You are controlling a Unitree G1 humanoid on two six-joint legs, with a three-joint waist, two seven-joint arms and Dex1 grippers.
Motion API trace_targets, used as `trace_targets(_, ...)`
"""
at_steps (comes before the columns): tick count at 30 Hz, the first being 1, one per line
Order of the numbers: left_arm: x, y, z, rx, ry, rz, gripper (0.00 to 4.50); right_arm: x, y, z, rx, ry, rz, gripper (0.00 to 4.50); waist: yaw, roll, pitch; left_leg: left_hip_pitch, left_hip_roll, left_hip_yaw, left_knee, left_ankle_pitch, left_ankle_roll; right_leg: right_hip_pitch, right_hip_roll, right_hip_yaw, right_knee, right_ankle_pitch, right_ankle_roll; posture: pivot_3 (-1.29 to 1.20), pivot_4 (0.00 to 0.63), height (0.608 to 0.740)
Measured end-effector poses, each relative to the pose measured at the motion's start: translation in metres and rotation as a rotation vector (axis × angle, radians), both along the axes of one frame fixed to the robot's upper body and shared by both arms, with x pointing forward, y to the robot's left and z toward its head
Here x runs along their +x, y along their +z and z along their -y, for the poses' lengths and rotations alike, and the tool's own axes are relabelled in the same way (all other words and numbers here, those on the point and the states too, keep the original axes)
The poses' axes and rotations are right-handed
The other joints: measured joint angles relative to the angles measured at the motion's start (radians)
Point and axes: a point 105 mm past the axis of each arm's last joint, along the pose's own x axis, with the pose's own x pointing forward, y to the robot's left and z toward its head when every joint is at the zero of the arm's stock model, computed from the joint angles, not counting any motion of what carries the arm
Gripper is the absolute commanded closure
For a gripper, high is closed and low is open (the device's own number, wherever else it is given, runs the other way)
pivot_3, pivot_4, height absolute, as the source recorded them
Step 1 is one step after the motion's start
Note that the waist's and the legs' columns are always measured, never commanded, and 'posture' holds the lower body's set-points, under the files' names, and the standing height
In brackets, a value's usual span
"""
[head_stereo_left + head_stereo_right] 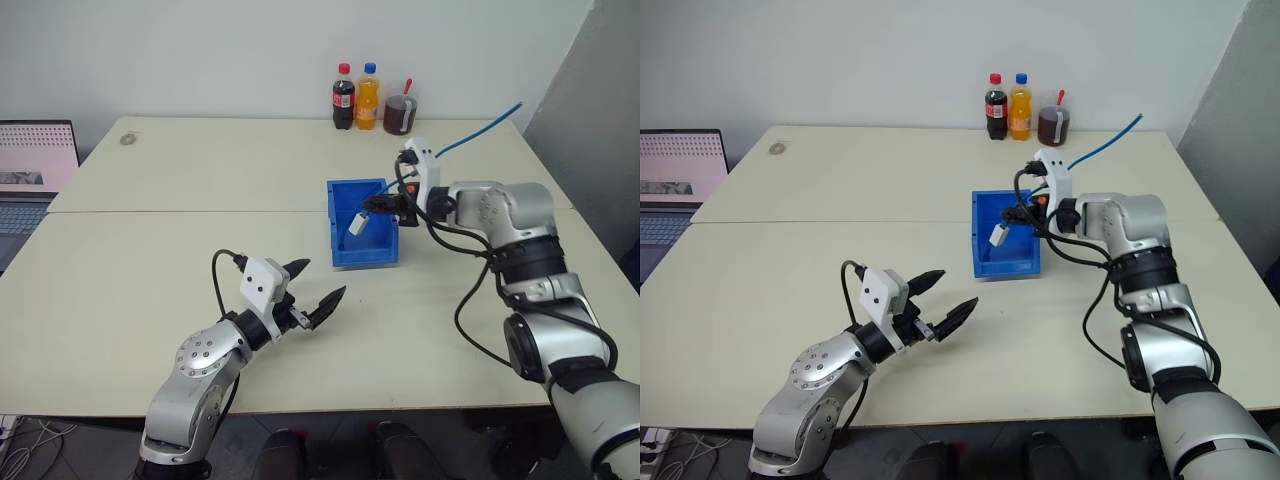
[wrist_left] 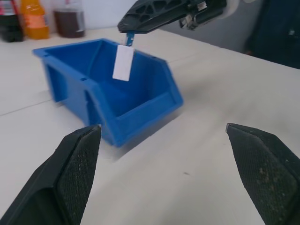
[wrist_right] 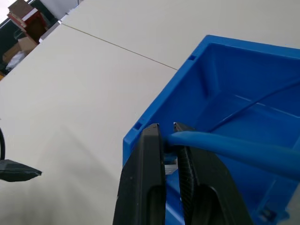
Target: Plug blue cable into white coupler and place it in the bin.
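bench (image 1: 180, 270) of pale beige is seen carrying the bin (image 1: 345, 252), a bright blue open-topped box set near its middle, toward the right. the right pincer (image 1: 372, 208) is held over the bin and is clenched on the blue cable (image 1: 480, 128) close to its plug end. from that end the white coupler (image 1: 357, 224) is seen hanging, tilted, above the inside of the bin and not touching its floor; in the left wrist view the coupler (image 2: 123, 62) is shown as a small white block dangling just under the black fingers, over the open top. the rest of the blue cable is carried up and back past the right wrist, and its far end is raised over the far right part of the bench. in the right wrist view the cable (image 3: 225, 146) is seen pinched between the two fingers, with the bin's wall (image 3: 159, 110) directly beyond them.

the left pincer (image 1: 312, 292) is released, its two black fingers spread wide with nothing between them, and is held above the bench near its front edge, well apart from the bin and pointed toward it.

at the far edge of the bench a cola bottle (image 1: 343, 97), an orange drink bottle (image 1: 368, 96) and a cup of dark drink (image 1: 399, 114) are lined up side by side. a laptop (image 1: 35, 170) is seen at the far left.
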Motion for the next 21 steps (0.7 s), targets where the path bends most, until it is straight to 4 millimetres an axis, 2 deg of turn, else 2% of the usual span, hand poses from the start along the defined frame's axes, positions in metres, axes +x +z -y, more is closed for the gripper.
trace_targets(4,0.000,0.001,-0.004,-0.001,0.057,0.005,0.00,0.015,-0.002,-0.006,-0.049,-0.029,0.001,2.75,0.000,0.000,0.001,0.000,0.000,0.000,-0.001,0.000,0.000,0.000,0.000,0.000,-0.001,0.000,-0.001,0.00,0.150,0.740)
trace_targets(5,-0.001,0.000,-0.005,-0.001,0.069,0.004,0.00,0.016,-0.004,-0.005,-0.062,-0.033,0.001,2.65,0.001,0.000,0.001,-0.001,0.000,0.000,-0.001,0.000,0.000,0.000,0.000,0.000,-0.001,0.000,-0.001,0.00,0.150,0.740)
trace_targets(7,0.000,-0.002,-0.009,-0.003,0.098,-0.011,0.00,0.019,-0.007,-0.003,-0.078,-0.031,-0.001,2.04,0.003,-0.001,0.003,-0.001,0.000,0.000,-0.001,-0.001,-0.001,0.000,-0.001,0.000,-0.001,0.000,-0.001,0.00,0.150,0.740)
trace_targets(8,0.000,-0.003,-0.010,-0.004,0.105,-0.017,0.00,0.019,-0.008,-0.003,-0.080,-0.027,-0.002,1.95,0.003,-0.002,0.004,-0.001,0.000,0.000,-0.001,-0.001,-0.001,0.000,-0.001,0.000,-0.001,0.000,-0.001,0.00,0.150,0.740)
trace_targets(9,0.000,-0.004,-0.014,-0.011,0.123,-0.033,0.00,0.019,-0.009,-0.001,-0.089,-0.025,-0.003,1.51,0.003,-0.003,0.005,-0.001,0.000,0.000,0.000,-0.001,-0.001,0.000,-0.001,0.000,-0.001,0.000,-0.001,0.00,0.150,0.740)
trace_targets(10,0.001,-0.004,-0.015,-0.020,0.130,-0.038,0.00,0.019,-0.010,0.000,-0.092,-0.020,-0.003,1.47,0.002,-0.003,0.006,-0.001,0.000,0.000,-0.001,-0.001,-0.001,0.000,-0.001,0.000,-0.001,0.000,-0.001,0.00,0.150,0.740)
trace_targets(12,0.003,-0.003,-0.018,-0.050,0.142,-0.050,0.00,0.023,-0.010,0.007,-0.130,-0.036,0.021,0.89,0.001,-0.003,0.006,-0.001,0.000,0.000,-0.001,-0.001,-0.001,-0.001,-0.001,-0.001,-0.001,0.000,-0.001,0.00,0.150,0.740)
trace_targets(14,0.008,-0.001,-0.023,-0.062,0.164,-0.055,0.00,0.025,-0.008,0.019,-0.160,-0.050,0.044,0.78,0.003,-0.003,0.007,-0.001,0.000,-0.001,0.000,-0.001,-0.001,-0.001,-0.001,-0.001,-0.001,0.000,-0.001,0.00,0.150,0.740)
trace_targets(17,0.019,-0.001,-0.033,-0.065,0.209,-0.063,0.00,0.026,0.006,0.049,-0.202,-0.068,0.084,0.78,0.007,-0.003,0.010,-0.002,-0.001,0.000,0.000,-0.001,-0.001,-0.001,-0.001,-0.001,-0.001,0.000,-0.001,0.00,0.150,0.740)
trace_targets(19,0.023,-0.003,-0.038,-0.066,0.229,-0.073,0.00,0.022,0.017,0.068,-0.221,-0.065,0.116,0.78,0.007,-0.003,0.010,-0.003,-0.001,0.000,0.000,-0.001,-0.002,-0.001,-0.001,-0.001,-0.002,0.000,-0.001,0.00,0.150,0.740)
trace_targets(21,0.028,-0.004,-0.039,-0.069,0.237,-0.081,0.00,0.014,0.019,0.087,-0.254,-0.044,0.132,0.78,0.010,-0.003,0.010,-0.003,-0.001,-0.001,0.000,-0.002,-0.003,-0.001,-0.001,-0.001,-0.002,0.000,-0.001,0.00,0.150,0.740)
